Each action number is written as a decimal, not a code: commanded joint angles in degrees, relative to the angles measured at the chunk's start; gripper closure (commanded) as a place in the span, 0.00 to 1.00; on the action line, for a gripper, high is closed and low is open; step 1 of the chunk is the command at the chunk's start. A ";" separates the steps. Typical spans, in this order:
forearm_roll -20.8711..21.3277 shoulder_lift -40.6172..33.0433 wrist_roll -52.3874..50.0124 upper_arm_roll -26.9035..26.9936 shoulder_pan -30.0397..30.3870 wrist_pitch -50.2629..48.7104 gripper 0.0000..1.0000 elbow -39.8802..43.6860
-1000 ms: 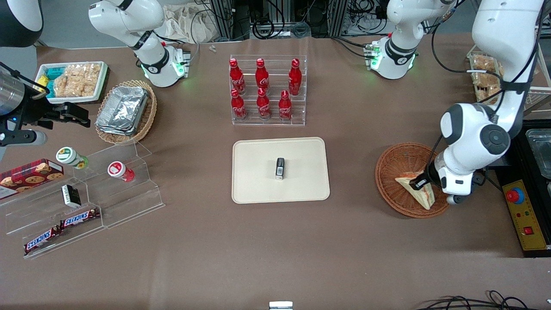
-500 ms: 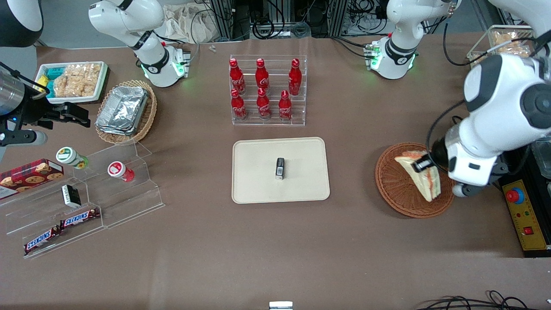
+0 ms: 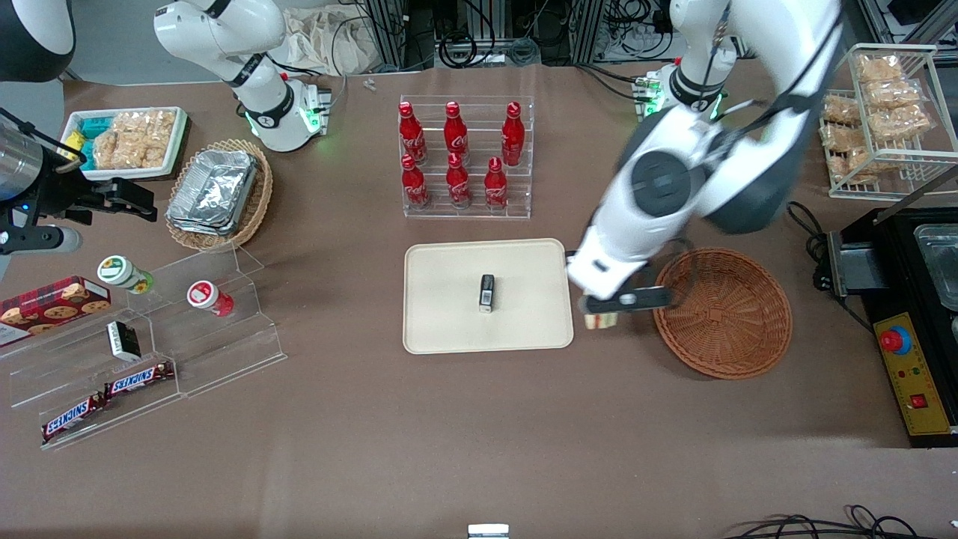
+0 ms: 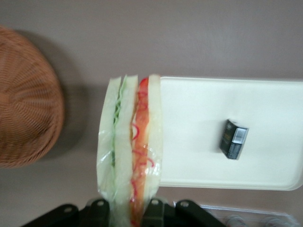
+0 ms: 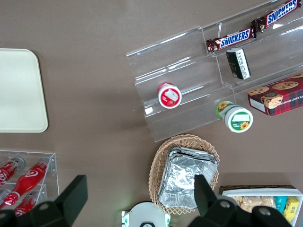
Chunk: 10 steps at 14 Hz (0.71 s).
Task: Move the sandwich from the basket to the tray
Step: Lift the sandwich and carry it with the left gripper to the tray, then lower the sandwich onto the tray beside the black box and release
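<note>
One second ago the triangular white-bread sandwich (image 4: 131, 156) with red and green filling lay in the round reddish-brown wicker basket (image 3: 723, 312); now the left gripper (image 3: 603, 314), fingers clamped on it, carries it between basket and flat beige rectangular tray (image 3: 449, 329). Moving over the tray, lowering and releasing remain, probably.

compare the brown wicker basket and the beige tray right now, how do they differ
The basket is round, woven and reddish-brown; the tray is flat, smooth, beige and rectangular with rounded corners. The basket holds nothing, while the tray carries a small dark box. The end effector, shut on the sandwich, hangs between them, at the tray's edge and clear of the basket. Both rest on the brown table, side by side.
</note>
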 commanded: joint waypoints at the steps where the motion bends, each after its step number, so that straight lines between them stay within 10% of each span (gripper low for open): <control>1: 3.67 9.45 1.26 0.43 -3.13 3.94 1.00 1.86; 8: 3.67 17.20 0.99 0.43 -3.57 10.55 0.98 1.68; 10: 3.67 17.82 0.64 0.43 -4.10 11.25 0.58 1.68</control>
